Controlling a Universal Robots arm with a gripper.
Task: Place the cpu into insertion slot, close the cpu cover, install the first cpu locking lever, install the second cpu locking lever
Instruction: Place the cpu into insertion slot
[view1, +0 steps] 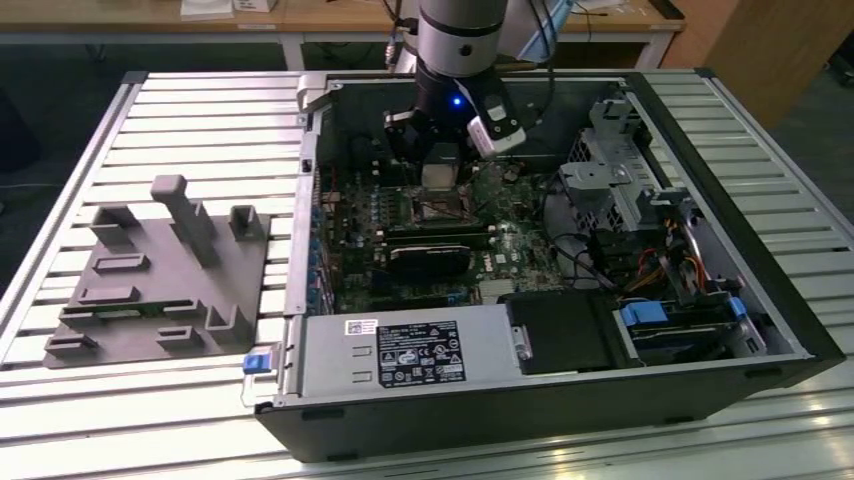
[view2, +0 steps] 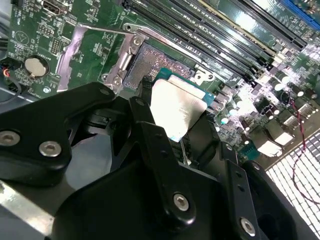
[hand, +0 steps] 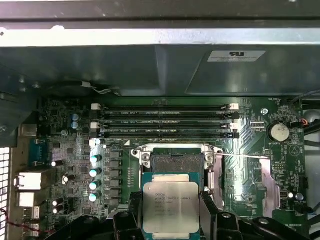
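Slatted bench (view1: 200, 110) carries an open computer case (view1: 534, 400). Jaws clench the cpu (hand: 171, 209) near the bare socket (hand: 177, 164), at its 12 o'clock in the exterior view. The cpu cover (view2: 70, 52) stands open, and seating, closing and locking are not yet done.

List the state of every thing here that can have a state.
cpu, held, not yet seated.
gripper, shut on the cpu.
insertion slot, empty and uncovered.
cpu cover, swung open beside the insertion slot.
computer case, side open.
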